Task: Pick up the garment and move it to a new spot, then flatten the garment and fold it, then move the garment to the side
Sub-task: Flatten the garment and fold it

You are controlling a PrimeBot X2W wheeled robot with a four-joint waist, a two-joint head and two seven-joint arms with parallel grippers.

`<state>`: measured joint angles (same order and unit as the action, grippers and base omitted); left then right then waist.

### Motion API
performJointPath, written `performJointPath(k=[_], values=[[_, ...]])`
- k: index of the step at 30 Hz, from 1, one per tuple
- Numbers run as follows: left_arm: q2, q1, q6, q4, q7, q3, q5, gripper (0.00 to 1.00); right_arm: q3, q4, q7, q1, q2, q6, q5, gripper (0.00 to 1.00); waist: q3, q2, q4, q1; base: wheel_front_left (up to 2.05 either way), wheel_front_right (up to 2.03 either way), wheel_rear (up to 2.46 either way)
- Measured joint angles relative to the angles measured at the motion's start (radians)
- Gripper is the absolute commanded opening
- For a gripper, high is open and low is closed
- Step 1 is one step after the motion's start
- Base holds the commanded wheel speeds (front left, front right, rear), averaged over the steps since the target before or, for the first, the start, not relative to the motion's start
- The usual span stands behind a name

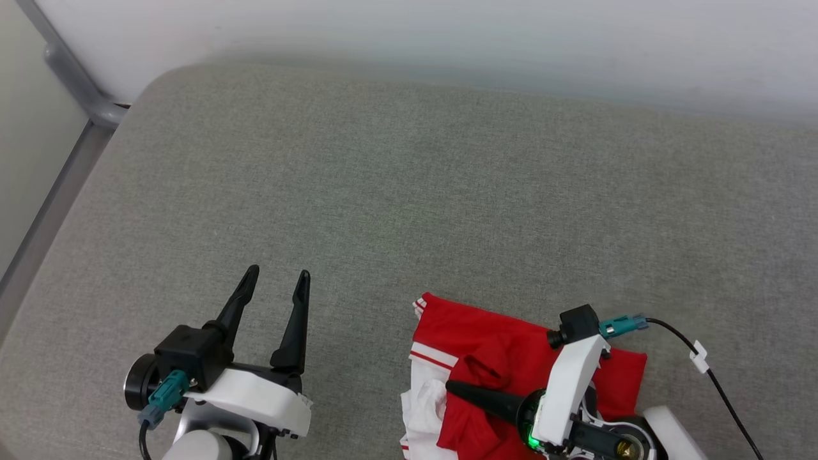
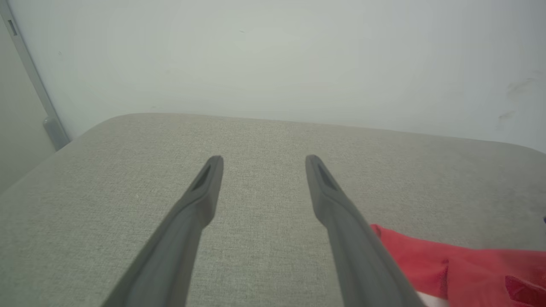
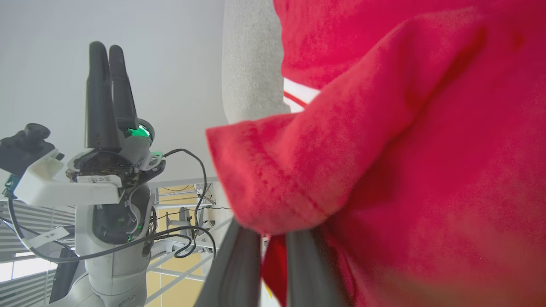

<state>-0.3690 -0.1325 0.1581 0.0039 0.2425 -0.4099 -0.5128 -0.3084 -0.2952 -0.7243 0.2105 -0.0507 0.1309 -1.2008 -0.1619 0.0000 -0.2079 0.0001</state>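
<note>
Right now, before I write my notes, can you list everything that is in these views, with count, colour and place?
T-shirt: one, bright red with white sleeves and striped trim, crumpled at the near right of the cushion.
cushion: one, grey woven fabric, spread across the head view, under the T-shirt.
wall: one, white, behind the cushion's far edge.
metal rail: one, grey, at the far left beside the cushion.
cable: one, black with a white tag, running from the right wrist camera.
left gripper: one, dark fingers, open, over bare cushion at the near left.
right gripper: one, dark fingers, shut on a fold of the T-shirt.
</note>
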Motion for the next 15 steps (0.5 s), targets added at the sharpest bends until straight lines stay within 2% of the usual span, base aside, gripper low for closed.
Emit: performJointPath(k=[1, 2, 8, 15], values=[[0.002, -0.002, -0.001, 0.004, 0.003, 0.0, 0.001, 1.0, -0.006, -0.014, 0.014, 0.005, 0.0, 0.0, 0.011, 0.85, -0.004, 0.0, -0.003, 0.0, 0.0, 0.0, 0.0], [0.004, -0.002, -0.003, 0.008, 0.004, 0.0, 0.001, 1.0, -0.014, -0.026, 0.022, 0.01, 0.0, 0.0, 0.017, 1.0, -0.007, 0.0, -0.005, 0.0, 0.0, 0.0, 0.0], [0.011, -0.011, -0.008, 0.029, 0.009, 0.004, 0.005, 1.0, -0.06, -0.023, 0.048, 0.029, 0.0, 0.0, 0.034, 1.0, -0.006, 0.0, 0.001, 0.0, 0.0, 0.0, 0.0], [0.014, -0.006, -0.009, 0.042, 0.013, 0.003, 0.008, 1.0, -0.085, 0.09, 0.095, 0.026, -0.03, 0.0, 0.119, 1.0, 0.029, 0.0, 0.025, 0.0, 0.0, 0.0, 0.0]])
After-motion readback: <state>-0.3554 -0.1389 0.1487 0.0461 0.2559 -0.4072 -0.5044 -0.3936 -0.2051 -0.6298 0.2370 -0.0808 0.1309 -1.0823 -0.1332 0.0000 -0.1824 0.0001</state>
